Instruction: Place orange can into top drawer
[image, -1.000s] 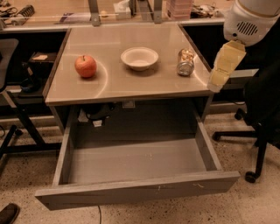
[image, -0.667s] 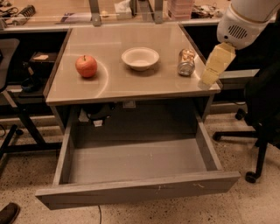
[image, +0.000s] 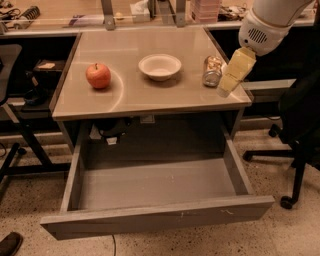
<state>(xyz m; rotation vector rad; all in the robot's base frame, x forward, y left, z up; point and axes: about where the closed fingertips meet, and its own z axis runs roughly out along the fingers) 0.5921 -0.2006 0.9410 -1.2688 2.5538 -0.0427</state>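
The orange can (image: 212, 71) lies on its side on the tabletop (image: 130, 95), near the right edge, with one silver end facing me. My gripper (image: 226, 89) hangs from the white arm (image: 265, 27) just to the right of the can, close beside it and a little above the table. It holds nothing that I can see. The top drawer (image: 160, 218) is pulled out wide below the table, with nothing inside.
A red apple (image: 98, 75) sits at the left of the tabletop and a white bowl (image: 160, 66) in the middle. A black office chair (image: 300, 125) stands to the right of the table. Dark desks with clutter stand to the left.
The gripper has moved left and slightly toward the table's back, from beyond the right edge to just beside the can. The can, apple, bowl and drawer have not moved.
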